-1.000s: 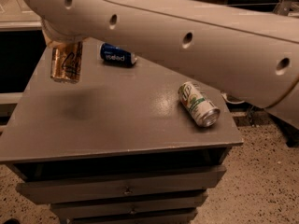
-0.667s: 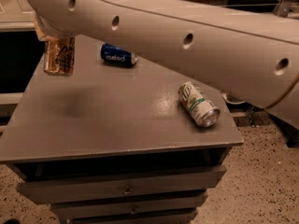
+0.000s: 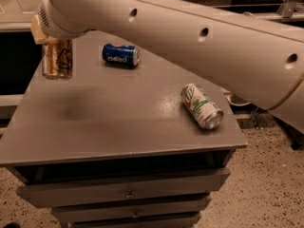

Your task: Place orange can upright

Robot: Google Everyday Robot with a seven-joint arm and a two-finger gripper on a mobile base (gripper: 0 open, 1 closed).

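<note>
The orange can (image 3: 57,59), coppery gold with dark swirly markings, hangs upright at the upper left, over the left part of the grey cabinet top (image 3: 118,113). My gripper (image 3: 52,34) sits right above it at the end of the large white arm (image 3: 190,37) and is shut on the can's top; the arm's wrist hides the fingers. A dark shadow lies on the cabinet top below the can, so the can is held above the surface.
A blue Pepsi can (image 3: 120,55) lies on its side at the back of the cabinet top. A green-and-white can (image 3: 201,106) lies on its side near the right edge. Drawers (image 3: 128,189) run below the front edge. Speckled floor at right.
The held orange can has moved left and slightly toward the back. The two lying cans have not moved.
</note>
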